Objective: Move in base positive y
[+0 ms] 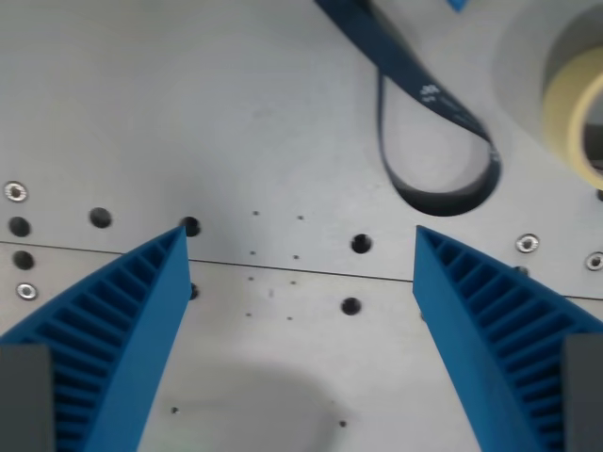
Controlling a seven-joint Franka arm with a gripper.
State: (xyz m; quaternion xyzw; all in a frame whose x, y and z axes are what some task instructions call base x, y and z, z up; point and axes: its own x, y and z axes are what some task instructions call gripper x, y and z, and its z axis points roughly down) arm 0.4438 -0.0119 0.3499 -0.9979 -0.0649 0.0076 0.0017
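Grey metal table with bolt holes | gripper spread wide, holding nothing, over bare surface

The gripper hangs over bare metal, its two blue ribbed fingers spread wide apart, tips pointing toward twelve o'clock, one at seven, the other at five, nothing held between them.

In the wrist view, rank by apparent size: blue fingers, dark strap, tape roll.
1. Fingers, though closest to the camera, so inflated.
2. Strap, its loop lying on the table.
3. Tape roll, cut off by the frame edge, so its rank is unsure.
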